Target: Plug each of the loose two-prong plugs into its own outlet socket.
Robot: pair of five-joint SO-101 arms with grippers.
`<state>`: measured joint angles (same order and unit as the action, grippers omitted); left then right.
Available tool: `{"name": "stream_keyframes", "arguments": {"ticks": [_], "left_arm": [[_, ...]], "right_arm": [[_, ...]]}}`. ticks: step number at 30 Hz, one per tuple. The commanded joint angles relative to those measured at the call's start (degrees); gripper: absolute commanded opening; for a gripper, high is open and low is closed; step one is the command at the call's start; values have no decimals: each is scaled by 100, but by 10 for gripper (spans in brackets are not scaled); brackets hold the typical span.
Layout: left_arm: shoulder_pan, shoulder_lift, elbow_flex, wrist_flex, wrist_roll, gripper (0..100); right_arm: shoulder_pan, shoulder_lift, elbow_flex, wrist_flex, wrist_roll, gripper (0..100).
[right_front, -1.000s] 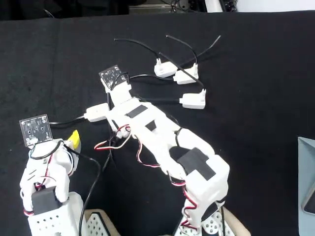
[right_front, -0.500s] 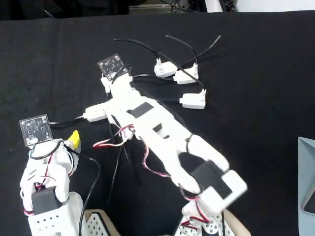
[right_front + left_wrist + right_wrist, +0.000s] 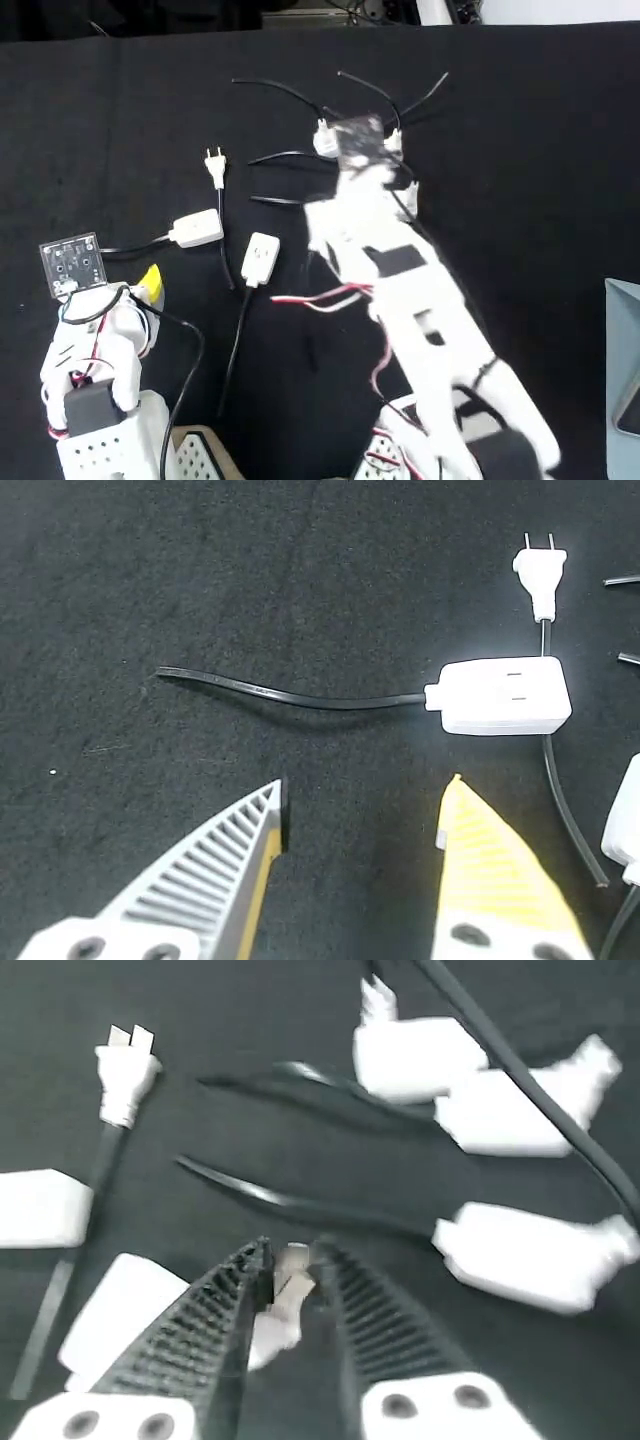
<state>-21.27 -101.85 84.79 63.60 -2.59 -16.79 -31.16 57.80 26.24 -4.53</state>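
Note:
A loose white two-prong plug (image 3: 214, 160) (image 3: 540, 570) (image 3: 125, 1075) lies on the black cloth, its cord trailing toward me. Beside it sit a white outlet socket (image 3: 196, 228) (image 3: 500, 695) and a second one (image 3: 261, 258) (image 3: 120, 1315). Three more sockets cluster farther right (image 3: 415, 1055) (image 3: 520, 1110) (image 3: 535, 1255), partly under the right arm (image 3: 400, 270). My right gripper (image 3: 290, 1250) hangs between the two groups, fingers closed on a small white piece that looks like a plug. My left gripper (image 3: 365, 785) is open and empty, low over the cloth short of the first socket.
Loose black cord stubs (image 3: 285, 160) run between the plug and the right-hand sockets. A grey-blue object (image 3: 625, 370) stands at the table's right edge. The left arm's base (image 3: 95, 400) sits at the front left.
The right arm has swung right, from over the loose plug toward the socket cluster, uncovering the plug and the second socket. The left arm has not moved.

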Motion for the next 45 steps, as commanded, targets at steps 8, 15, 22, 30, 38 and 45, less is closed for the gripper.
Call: {"name": "stream_keyframes", "arguments": {"ticks": [8, 15, 22, 30, 38, 45], "left_arm": [[-57, -26, -40, -246, 18, 252], [-57, -26, -40, -246, 18, 252], [-57, -26, -40, -246, 18, 252], [-57, -26, 127, -519, 18, 252], [-57, -26, 127, -510, 18, 252], [-57, -26, 127, -510, 18, 252]], "right_arm": [[1196, -1305, 198, 1319, 1776, 155], [1020, -1499, 242, 1802, 4035, 156], [659, -1490, 189, 2224, 5582, 156], [484, -514, -813, 3156, 5389, 248], [475, 1604, -2378, 3560, 5591, 286], [466, 2677, -3020, 3552, 6286, 286]]}}
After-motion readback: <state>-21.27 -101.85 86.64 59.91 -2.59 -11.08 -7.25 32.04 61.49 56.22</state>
